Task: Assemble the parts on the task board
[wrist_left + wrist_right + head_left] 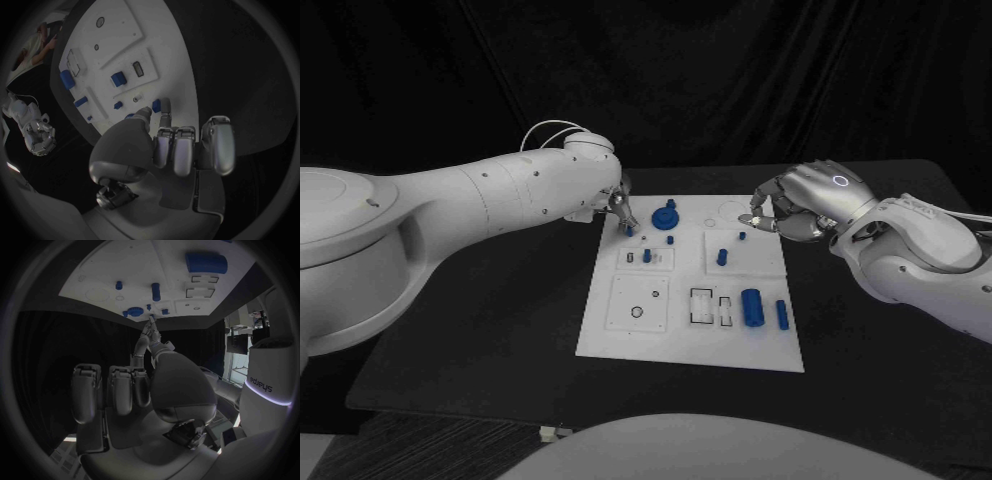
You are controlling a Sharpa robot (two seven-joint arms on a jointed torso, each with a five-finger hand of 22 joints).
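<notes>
Matte black worktop (473,340) carries the flat white task board (692,345). The left hand (612,203) pinches a small blue peg (629,229) at its far-left corner; the silver right hand (798,205) hovers clenched, grasping nothing.

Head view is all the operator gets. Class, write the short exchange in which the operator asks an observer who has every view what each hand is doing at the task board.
Operator: What are the fingers of the left hand doing at the task board?
Observer: In the left wrist view, a small blue part stands near the board's edge between the thumb tip and one fingertip. I cannot tell if they grip it.
Operator: Is the right hand carrying anything?
Observer: In the right wrist view, its fingers are curled in towards the palm, with nothing between them.
</notes>
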